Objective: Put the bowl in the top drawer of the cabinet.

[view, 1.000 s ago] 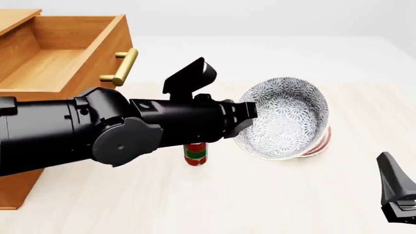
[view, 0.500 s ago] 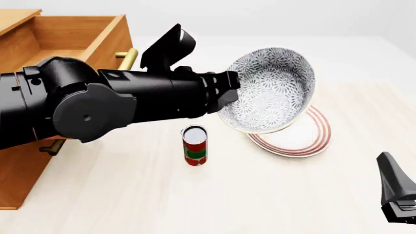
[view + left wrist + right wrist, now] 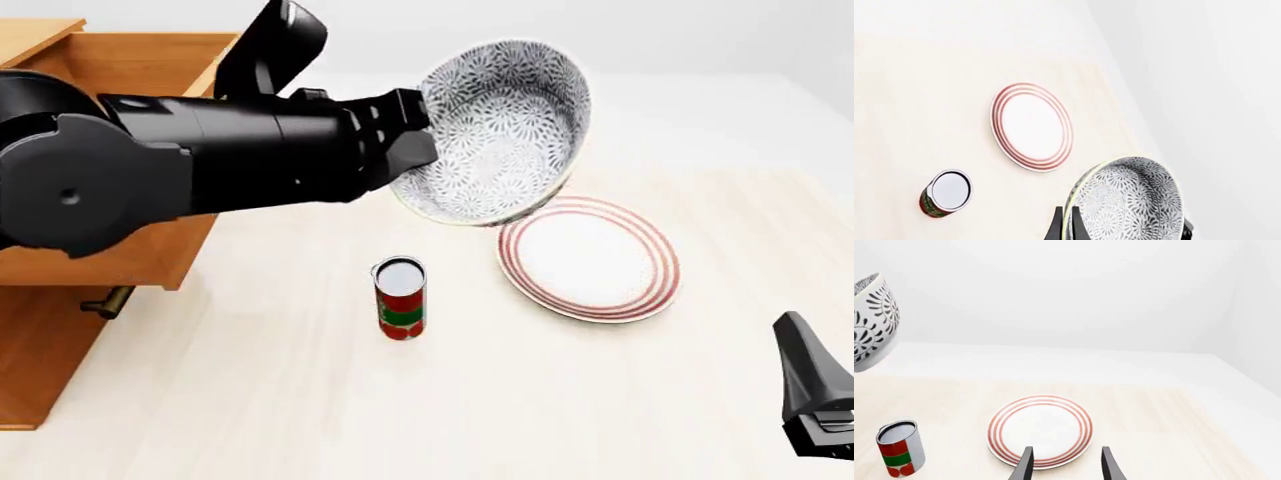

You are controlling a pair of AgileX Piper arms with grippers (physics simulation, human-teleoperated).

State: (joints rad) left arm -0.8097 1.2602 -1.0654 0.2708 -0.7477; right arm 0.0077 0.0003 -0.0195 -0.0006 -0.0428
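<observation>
A simulated tabletop test scene, not a real room. A pale wood counter sits against blank white walls, with flat, rendered lighting throughout.

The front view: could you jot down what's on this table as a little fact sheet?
bowl: patterned, lifted off the table, tilted, rim gripped by left gripper
plate: red-ringed, flat on the table, nothing on it
can: upright, left of the plate
top drawer: pulled open
cabinet: at the table's left
right gripper: open, holding nothing, low at the right
</observation>
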